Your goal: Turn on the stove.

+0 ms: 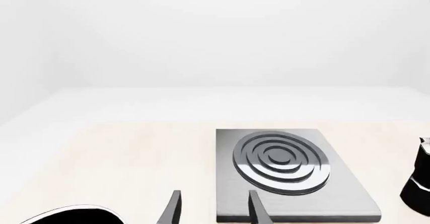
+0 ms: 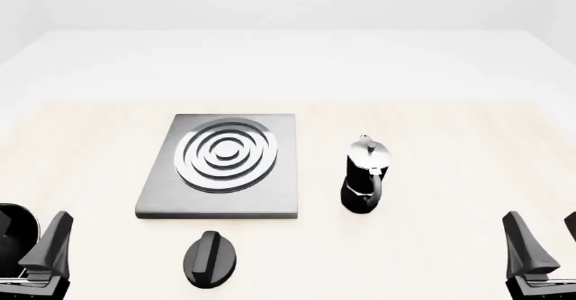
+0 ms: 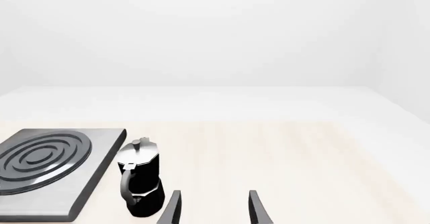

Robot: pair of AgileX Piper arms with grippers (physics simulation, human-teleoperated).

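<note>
The stove [image 2: 220, 168] lay on the table, its knob [image 2: 210, 258] just in front. Both grippers, left [image 2: 32, 246] and right [image 2: 549, 243], stood open and empty, well apart from the stove, flanking it

In the front view, both grippers are cut off at the bottom corners: the left gripper [image 2: 32, 259] at eight o'clock, the right gripper [image 2: 549, 253] at four. The left wrist view crops the pot [image 1: 420, 181] and knob [image 1: 70, 215].
</note>
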